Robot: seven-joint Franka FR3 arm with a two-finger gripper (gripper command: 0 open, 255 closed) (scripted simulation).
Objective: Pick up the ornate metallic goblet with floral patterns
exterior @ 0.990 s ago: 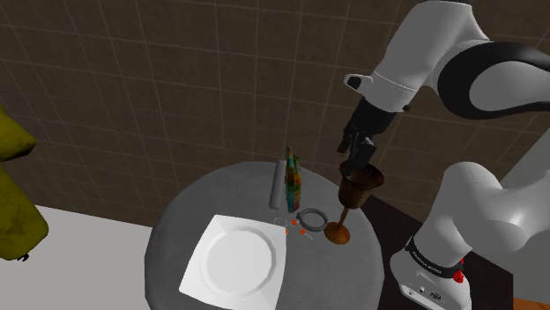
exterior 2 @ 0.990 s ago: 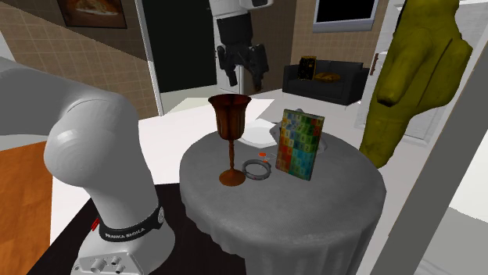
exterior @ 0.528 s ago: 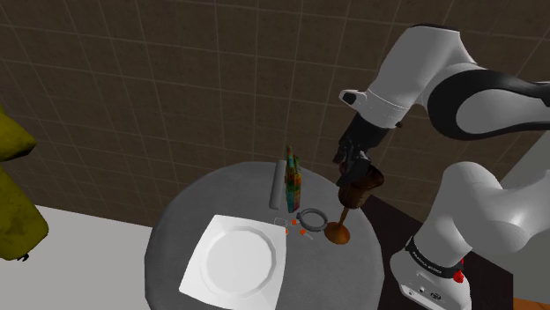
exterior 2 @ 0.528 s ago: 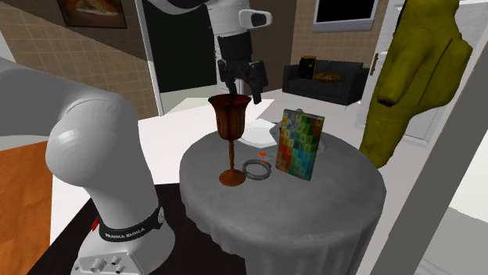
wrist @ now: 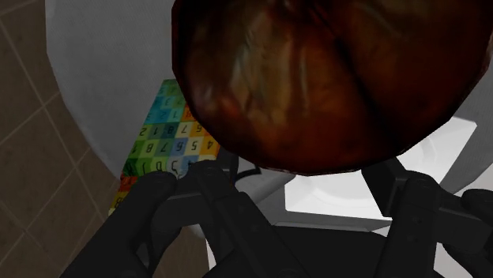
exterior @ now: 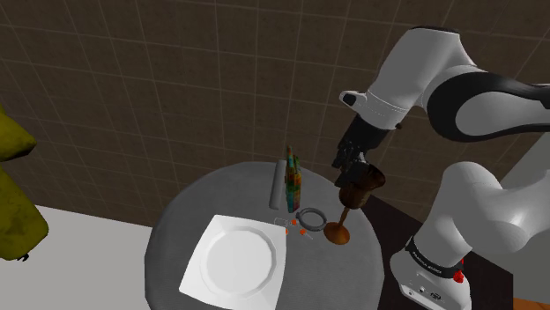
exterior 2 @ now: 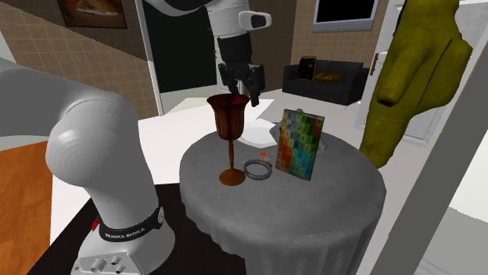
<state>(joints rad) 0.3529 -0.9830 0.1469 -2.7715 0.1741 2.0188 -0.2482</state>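
Observation:
The goblet is dark reddish-brown with a bowl, thin stem and round foot. It stands upright on the round grey-clothed table at the edge nearest the stand. In the second exterior view the goblet stands at the table's left side. My gripper hangs at the bowl's rim, on its far side as the second exterior view shows the gripper. In the wrist view the goblet's bowl lies just ahead of my gripper, whose fingers stand apart without clasping it.
A white square plate lies on the table's near side. A grey ring and small red bits lie beside the goblet's foot. A colourful number-patterned box stands upright nearby. A yellow-green figure stands beyond the table.
My gripper has come down from just above the goblet to the rim of its bowl. The goblet and the other things on the table have not moved.

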